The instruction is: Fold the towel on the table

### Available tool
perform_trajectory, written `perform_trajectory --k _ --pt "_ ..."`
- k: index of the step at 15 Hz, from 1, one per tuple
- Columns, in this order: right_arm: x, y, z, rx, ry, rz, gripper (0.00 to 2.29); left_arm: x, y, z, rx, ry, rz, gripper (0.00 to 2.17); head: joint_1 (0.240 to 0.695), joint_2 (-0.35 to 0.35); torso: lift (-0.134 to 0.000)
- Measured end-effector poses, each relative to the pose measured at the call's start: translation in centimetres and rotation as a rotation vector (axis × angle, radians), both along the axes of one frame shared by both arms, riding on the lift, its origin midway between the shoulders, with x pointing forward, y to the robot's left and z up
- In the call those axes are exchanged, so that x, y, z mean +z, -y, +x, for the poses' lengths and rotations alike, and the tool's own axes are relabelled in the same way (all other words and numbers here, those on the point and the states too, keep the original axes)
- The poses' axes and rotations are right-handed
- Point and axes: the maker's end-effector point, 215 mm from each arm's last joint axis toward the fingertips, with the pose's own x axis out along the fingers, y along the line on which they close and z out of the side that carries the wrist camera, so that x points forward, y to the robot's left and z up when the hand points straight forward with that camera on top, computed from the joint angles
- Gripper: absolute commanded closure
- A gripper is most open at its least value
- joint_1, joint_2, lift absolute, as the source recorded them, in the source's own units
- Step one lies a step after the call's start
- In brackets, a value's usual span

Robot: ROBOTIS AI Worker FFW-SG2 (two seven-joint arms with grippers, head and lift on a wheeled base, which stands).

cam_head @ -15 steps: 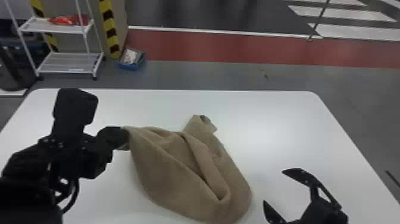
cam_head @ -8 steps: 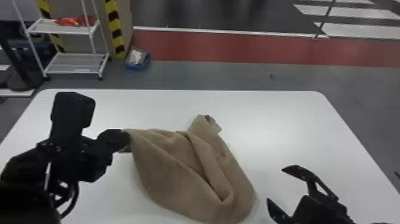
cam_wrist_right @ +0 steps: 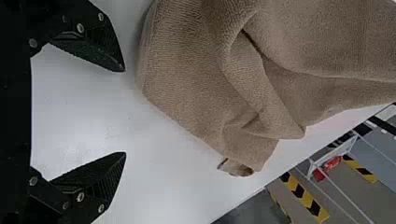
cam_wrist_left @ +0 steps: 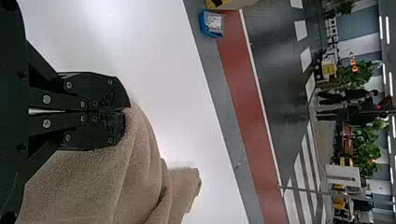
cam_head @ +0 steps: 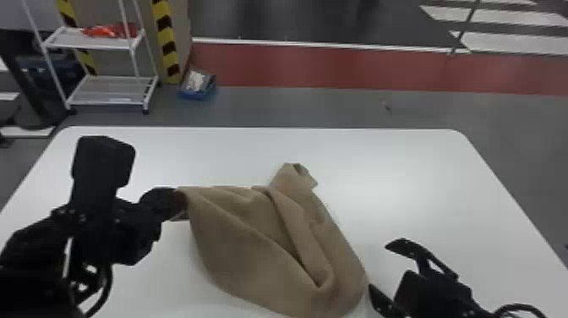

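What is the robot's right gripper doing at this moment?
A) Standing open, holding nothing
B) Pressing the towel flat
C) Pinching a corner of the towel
A: the right gripper's fingers are spread wide with bare table between them, beside the towel.

You're in a large industrial-style hall, a workshop or test floor rather than a home. Past your white table (cam_head: 401, 169), you can see a grey floor (cam_head: 338, 108) with a red lane (cam_head: 359, 69) and white crossing stripes (cam_head: 507, 42). You also have a white metal rack (cam_head: 110, 91) near yellow-and-black hazard tape (cam_head: 167, 40). Your left wrist view adds strip lights (cam_wrist_left: 387, 30) and what look like leafy plants (cam_wrist_left: 366, 140), though they're too far off to be certain.
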Motion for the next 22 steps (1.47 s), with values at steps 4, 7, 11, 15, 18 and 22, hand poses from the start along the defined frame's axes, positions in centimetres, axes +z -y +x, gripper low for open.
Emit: perform_trajectory --k 4,7,11,15,18,22 --pt "-0.6 -1.6 0.2 0.013 -0.016 0.012 0.77 0.1 0.0 -0.4 0.000 0.001 -0.002 1.68 0.695 -0.052 -0.125" --pt "-0.7 -2.7 0.4 0.021 -0.014 0.031 1.69 0.1 0.0 -0.6 -0.001 0.002 -0.003 1.68 0.695 -0.035 -0.125" --pt "0.5 -2.5 1.6 -0.013 0.046 0.067 2.04 0.1 -0.2 -0.6 0.001 0.002 -0.003 1.68 0.695 -0.030 -0.125" --pt "3.4 -1.1 1.6 -0.033 0.087 0.087 2.04 0.2 -0.6 -0.5 0.006 0.009 -0.002 1.68 0.695 -0.042 -0.125" --pt "8.8 2.2 1.6 -0.093 0.144 0.125 2.04 0.3 -1.1 -0.4 0.013 0.013 -0.003 1.68 0.695 -0.085 -0.125" --pt "15.7 7.5 1.6 -0.223 0.232 0.167 2.04 0.3 -1.5 -0.2 0.016 0.015 -0.012 1.68 0.695 -0.142 -0.125"
